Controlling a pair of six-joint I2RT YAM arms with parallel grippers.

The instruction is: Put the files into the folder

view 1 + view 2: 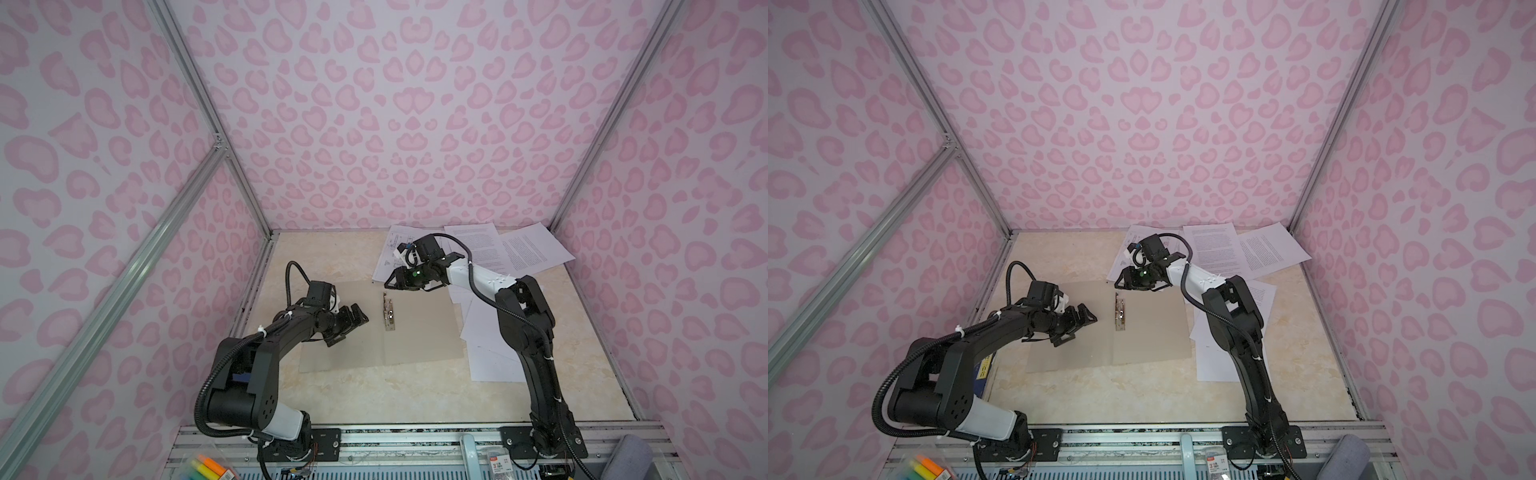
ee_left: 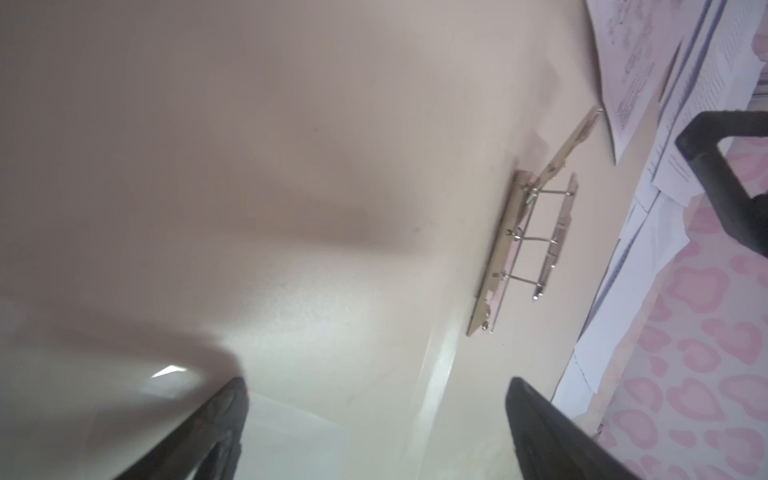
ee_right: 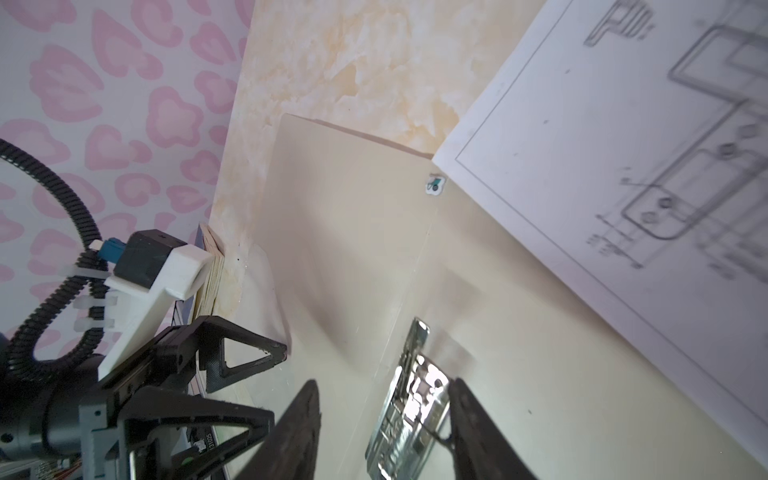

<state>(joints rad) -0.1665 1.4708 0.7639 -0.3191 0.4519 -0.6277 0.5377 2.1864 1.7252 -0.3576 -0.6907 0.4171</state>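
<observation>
The grey-beige folder (image 1: 424, 332) (image 1: 1154, 332) lies open and flat on the table, with a metal clip (image 1: 388, 311) (image 1: 1120, 311) (image 2: 523, 249) beside its spine. My left gripper (image 1: 351, 328) (image 1: 1079, 326) (image 2: 376, 386) hangs open over the left leaf, holding nothing. My right gripper (image 1: 388, 283) (image 1: 1119, 283) (image 3: 384, 390) is open above the clip's far end, and the clip (image 3: 415, 407) shows between its fingers. The files (image 1: 478, 245) (image 1: 1212, 245) are spread at the back right. A drawing sheet (image 3: 623, 166) overlaps the folder's far corner.
More white sheets (image 1: 486, 345) (image 1: 1217, 361) lie right of the folder, partly under the right arm. A dark blue book (image 1: 984, 370) sits by the left wall under the left arm. A box of markers (image 1: 208, 467) stands on the front rail. Pink patterned walls close in three sides.
</observation>
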